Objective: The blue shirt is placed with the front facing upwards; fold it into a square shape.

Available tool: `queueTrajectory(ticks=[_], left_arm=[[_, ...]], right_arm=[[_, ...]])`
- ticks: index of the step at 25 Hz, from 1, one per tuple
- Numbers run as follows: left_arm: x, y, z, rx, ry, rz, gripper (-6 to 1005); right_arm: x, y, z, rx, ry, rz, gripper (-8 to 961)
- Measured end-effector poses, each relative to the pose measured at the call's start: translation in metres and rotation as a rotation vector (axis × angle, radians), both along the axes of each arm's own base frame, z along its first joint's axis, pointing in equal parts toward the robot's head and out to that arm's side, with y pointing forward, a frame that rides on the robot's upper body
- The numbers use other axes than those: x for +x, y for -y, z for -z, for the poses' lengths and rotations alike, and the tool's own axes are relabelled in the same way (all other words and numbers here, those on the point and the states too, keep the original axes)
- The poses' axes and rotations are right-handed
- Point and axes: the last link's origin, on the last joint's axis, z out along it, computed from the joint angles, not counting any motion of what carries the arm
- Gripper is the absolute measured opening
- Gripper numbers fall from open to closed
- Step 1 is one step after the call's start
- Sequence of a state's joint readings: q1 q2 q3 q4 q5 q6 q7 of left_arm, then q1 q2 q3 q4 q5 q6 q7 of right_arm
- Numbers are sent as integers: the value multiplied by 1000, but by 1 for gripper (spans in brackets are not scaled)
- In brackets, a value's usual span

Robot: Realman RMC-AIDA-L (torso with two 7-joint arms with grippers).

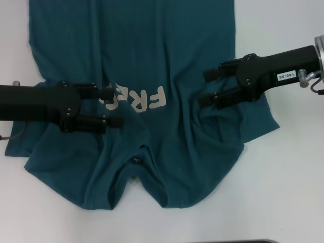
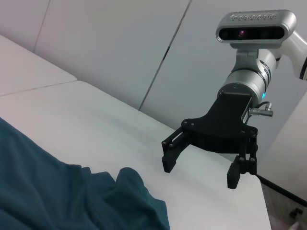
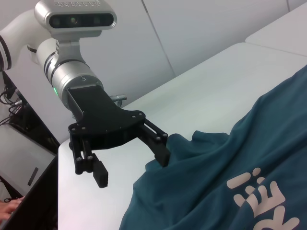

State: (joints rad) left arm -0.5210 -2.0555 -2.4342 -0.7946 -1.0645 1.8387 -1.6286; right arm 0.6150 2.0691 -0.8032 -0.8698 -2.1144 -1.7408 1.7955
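Observation:
The blue shirt (image 1: 167, 61) lies front up and rumpled on the white table (image 1: 283, 192). Its off-white print (image 1: 147, 99) shows between the arms, and the collar with a small dark label (image 1: 136, 161) points toward me. My left gripper (image 1: 118, 108) hovers open over the shirt's left side, just beside the print, with nothing between its fingers. My right gripper (image 1: 201, 88) stands open over the shirt's right side, also holding nothing. The left wrist view shows the right gripper (image 2: 199, 175) beyond a bunched fold of the shirt (image 2: 57, 196). The right wrist view shows the left gripper (image 3: 132, 170) above the shirt (image 3: 240, 158).
Bare white table surrounds the shirt on the left, the right and the near side. A dark edge (image 1: 253, 241) runs along the table's front. Pale wall panels (image 2: 120, 43) stand behind the table, and equipment (image 3: 19, 158) sits off its left end.

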Motion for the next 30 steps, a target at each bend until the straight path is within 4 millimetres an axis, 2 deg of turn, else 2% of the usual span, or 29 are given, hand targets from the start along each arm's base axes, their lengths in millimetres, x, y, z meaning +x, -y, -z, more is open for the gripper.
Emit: queueTrajectory(ticks=[10, 14, 21, 30], left_arm=[[1, -1, -1, 10, 9, -3, 877], [-5, -6, -6, 67, 17, -44, 877], [-36, -6, -32, 219, 60, -225, 876], [-69, -3, -52, 254, 39, -495, 876]], right_arm=[[1, 0, 0, 8, -5, 9, 930], [1, -1, -2, 19, -12, 14, 930], [4, -2, -6, 42, -30, 33, 929], [5, -2, -7, 54, -40, 41, 929]])
